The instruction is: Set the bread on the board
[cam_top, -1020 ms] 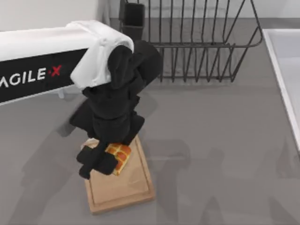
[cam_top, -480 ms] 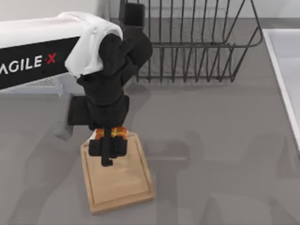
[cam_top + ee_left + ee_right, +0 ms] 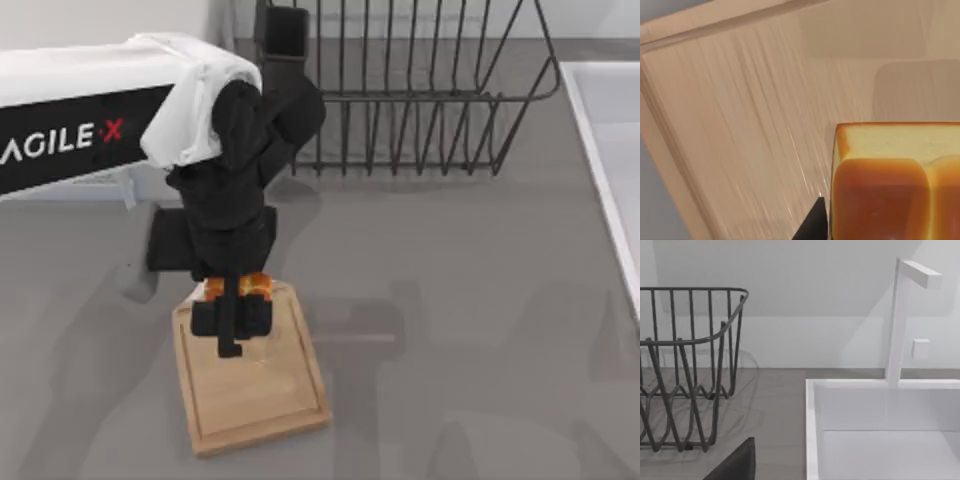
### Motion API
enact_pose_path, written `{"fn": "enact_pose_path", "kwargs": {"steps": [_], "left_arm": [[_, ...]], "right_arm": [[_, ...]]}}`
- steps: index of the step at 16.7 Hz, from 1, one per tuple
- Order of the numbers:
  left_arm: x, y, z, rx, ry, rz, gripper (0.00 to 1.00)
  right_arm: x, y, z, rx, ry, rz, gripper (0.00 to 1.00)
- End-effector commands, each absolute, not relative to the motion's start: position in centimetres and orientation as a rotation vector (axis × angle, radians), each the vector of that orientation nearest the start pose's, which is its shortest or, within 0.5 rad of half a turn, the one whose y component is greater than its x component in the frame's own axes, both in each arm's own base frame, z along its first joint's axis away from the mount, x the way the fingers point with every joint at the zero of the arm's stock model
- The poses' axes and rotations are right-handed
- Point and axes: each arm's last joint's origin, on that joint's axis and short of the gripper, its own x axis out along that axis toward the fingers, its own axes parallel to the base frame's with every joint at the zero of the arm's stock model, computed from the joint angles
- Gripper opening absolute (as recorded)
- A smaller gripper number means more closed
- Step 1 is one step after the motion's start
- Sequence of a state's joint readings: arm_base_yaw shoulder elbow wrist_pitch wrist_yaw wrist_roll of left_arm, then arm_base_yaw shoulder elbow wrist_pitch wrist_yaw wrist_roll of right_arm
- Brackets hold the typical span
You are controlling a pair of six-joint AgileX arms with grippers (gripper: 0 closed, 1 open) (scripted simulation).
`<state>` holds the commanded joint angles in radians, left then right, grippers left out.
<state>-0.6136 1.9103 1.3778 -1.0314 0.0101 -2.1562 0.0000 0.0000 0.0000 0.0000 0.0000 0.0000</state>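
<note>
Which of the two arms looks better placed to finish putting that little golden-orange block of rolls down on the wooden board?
The left. Its hand is over the light wooden cutting board, shut on the golden-orange block of rolls, so it likely need only lower and release. The right arm's camera faces a dark wire rack and white sink, away from the board.

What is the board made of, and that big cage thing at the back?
The board looks like pale wood with a smooth finish: fine grain streaks run along it in the left wrist view. The rack looks like thin dark metal wire, bent into bars, though painted plastic could look similar.
</note>
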Motion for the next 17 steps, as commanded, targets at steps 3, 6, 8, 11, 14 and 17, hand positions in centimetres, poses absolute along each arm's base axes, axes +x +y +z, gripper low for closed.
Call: {"fn": "enact_pose_path", "kwargs": {"steps": [3,6,8,11,14,17], "left_arm": [[29.3,-20.3,16.8,-1.201,1.227,1.188,0.00],[29.3,-20.2,16.0,-1.202,1.226,1.191,0.00],[29.4,-20.2,15.4,-1.204,1.226,1.190,0.00],[29.3,-20.2,14.6,-1.204,1.226,1.192,0.00],[29.3,-20.1,13.9,-1.206,1.225,1.193,0.00],[29.3,-20.1,13.9,-1.206,1.225,1.193,0.00]], "right_arm": [[10.6,-0.1,16.0,0.000,0.000,0.000,1.00],[10.6,-0.1,16.0,0.000,0.000,0.000,1.00],[10.6,-0.1,16.0,0.000,0.000,0.000,1.00],[10.6,-0.1,16.0,0.000,0.000,0.000,1.00],[10.6,-0.1,16.0,0.000,0.000,0.000,1.00],[10.6,-0.1,16.0,0.000,0.000,0.000,1.00]]}}
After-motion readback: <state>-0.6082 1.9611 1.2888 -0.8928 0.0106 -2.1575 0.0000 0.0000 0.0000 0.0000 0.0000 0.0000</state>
